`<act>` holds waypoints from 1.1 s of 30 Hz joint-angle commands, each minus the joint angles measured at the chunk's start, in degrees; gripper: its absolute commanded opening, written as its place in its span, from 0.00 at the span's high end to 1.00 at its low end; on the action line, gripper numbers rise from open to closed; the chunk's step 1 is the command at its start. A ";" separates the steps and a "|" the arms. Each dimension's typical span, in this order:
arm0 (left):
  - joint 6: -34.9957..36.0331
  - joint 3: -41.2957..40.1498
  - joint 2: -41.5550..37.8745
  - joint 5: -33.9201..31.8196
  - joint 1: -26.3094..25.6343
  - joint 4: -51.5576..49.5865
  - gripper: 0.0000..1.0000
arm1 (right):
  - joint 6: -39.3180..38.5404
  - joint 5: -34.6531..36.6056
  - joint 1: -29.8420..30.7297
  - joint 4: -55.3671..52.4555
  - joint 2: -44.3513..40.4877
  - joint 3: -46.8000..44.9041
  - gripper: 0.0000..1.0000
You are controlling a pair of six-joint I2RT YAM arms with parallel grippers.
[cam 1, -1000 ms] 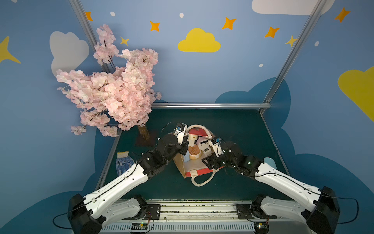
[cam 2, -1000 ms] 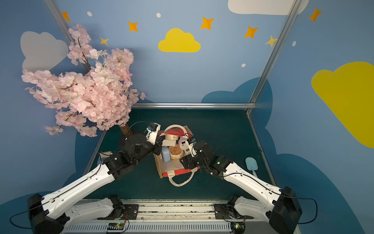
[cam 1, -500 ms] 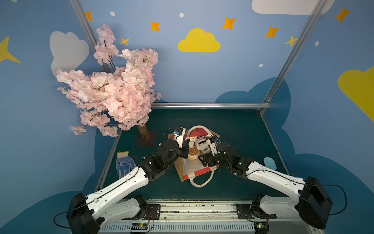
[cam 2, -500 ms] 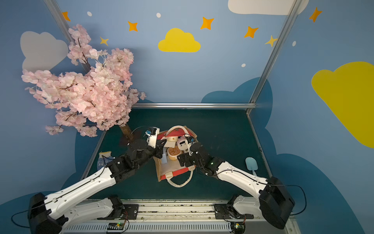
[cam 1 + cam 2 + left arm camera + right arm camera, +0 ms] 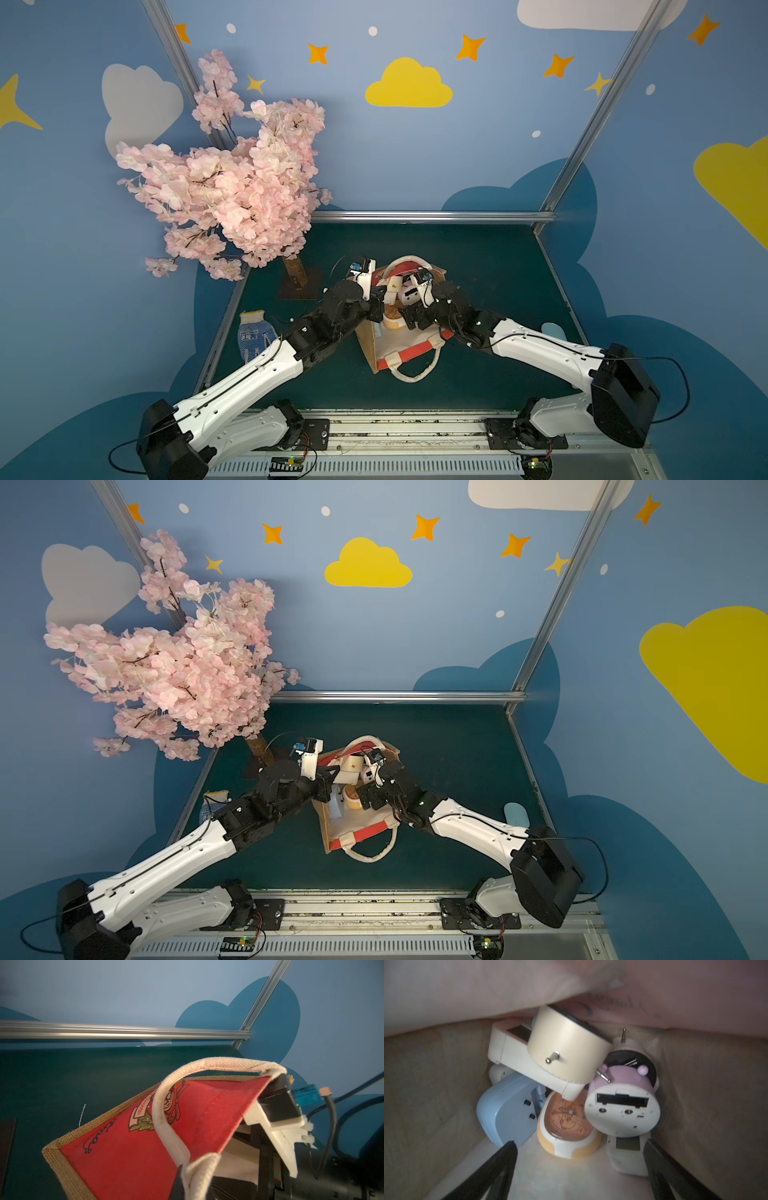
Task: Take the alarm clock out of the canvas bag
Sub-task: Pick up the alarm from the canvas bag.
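Where the right gripper (image 5: 579,1144) gapes inside the canvas bag (image 5: 425,1088), clocks (image 5: 566,1049) crowd ahead.

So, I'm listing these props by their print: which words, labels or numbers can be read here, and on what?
"Christmas": on the banner printed on the red face of the canvas bag, left wrist view.
black script below it: partly hidden, not readable.
mirrored script showing through the lining, right wrist view: blurred.
orange clock, dial numerals: too blurred.
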 commanded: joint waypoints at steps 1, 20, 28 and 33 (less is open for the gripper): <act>-1.43 1.82 -1.46 2.99 0.89 -5.14 0.97 | -4.90 1.07 0.56 6.64 1.64 2.37 0.05; -1.91 1.00 -2.99 7.94 2.76 -4.58 0.97 | -37.75 -1.40 1.18 3.65 14.18 13.74 0.04; -1.76 0.01 -4.39 8.90 2.83 -3.56 0.97 | -44.78 -2.04 0.16 8.97 18.08 14.25 0.04; -1.11 0.21 -4.28 9.68 2.75 -3.46 0.97 | -48.03 -6.47 -0.28 6.65 20.18 16.37 0.07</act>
